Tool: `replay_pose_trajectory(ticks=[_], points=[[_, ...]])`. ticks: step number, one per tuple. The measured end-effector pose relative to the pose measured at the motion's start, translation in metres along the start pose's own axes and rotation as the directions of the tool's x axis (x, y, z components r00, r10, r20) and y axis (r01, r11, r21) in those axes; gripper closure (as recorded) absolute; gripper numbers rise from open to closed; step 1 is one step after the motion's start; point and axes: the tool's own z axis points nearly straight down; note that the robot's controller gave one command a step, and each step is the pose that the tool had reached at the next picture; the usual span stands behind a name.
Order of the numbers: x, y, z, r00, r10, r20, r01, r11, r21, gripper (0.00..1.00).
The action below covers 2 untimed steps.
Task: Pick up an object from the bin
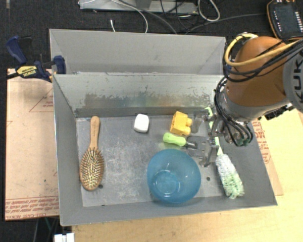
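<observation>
Low at the right of the bin (116, 135), the gripper (204, 144), open or closed I cannot tell, sits crowded between a green piece (173, 139), yellow block (181, 123), blue bowl (173, 177) and white-green brush (229, 175), so closing could snag the bowl's rim or nudge the green piece away

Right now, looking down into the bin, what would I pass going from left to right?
Wooden hairbrush → white block → blue bowl → white-and-green bristly brush.
</observation>
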Motion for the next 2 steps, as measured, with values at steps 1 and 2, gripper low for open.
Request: replay_pose_trajectory(ticks=[1, 2], points=[[-0.001, 0.000, -0.004, 1.000, -0.002, 0.008, 0.002, 1.000, 0.000, 0.00], [-0.009, 0.029, 0.098, 0.958, -0.286, 0.009, 0.286, 0.958, 0.002, 0.00]])
